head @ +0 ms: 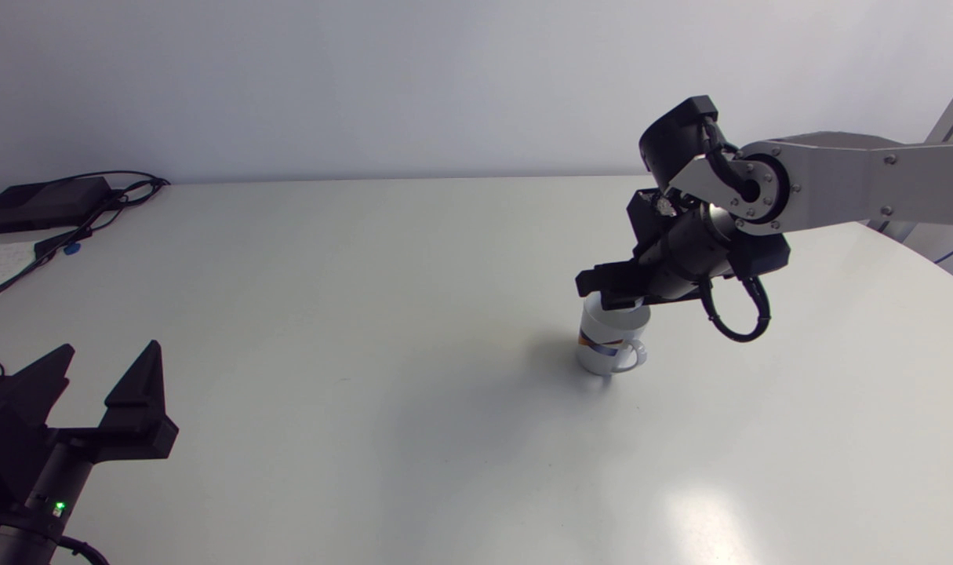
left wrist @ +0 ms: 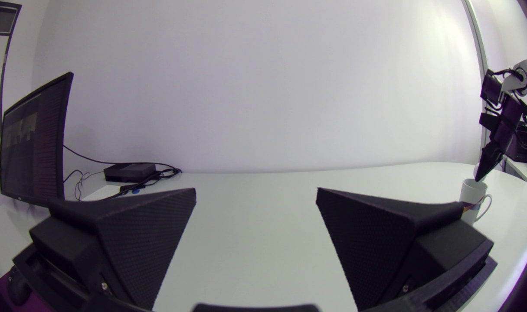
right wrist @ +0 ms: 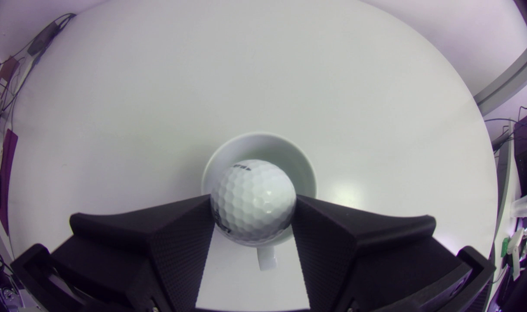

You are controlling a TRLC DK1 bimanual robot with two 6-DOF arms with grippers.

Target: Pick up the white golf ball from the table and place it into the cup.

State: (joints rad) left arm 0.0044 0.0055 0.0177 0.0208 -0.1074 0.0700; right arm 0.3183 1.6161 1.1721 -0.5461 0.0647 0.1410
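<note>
The white golf ball [right wrist: 252,199] is pinched between the two black fingers of my right gripper [right wrist: 252,203], which is shut on it directly above the mouth of the white cup [right wrist: 263,147]. In the head view the right gripper [head: 613,297] hangs just over the cup [head: 608,341], a white mug with a coloured band and a handle, standing right of the table's middle; the ball is hidden there. From the left wrist view the cup [left wrist: 473,199] shows far off under the right gripper [left wrist: 482,173]. My left gripper [head: 103,377] rests open at the near left, nothing between its fingers.
A black box [head: 41,202] with cables lies at the table's far left corner. The white table [head: 366,353] curves away behind the right arm.
</note>
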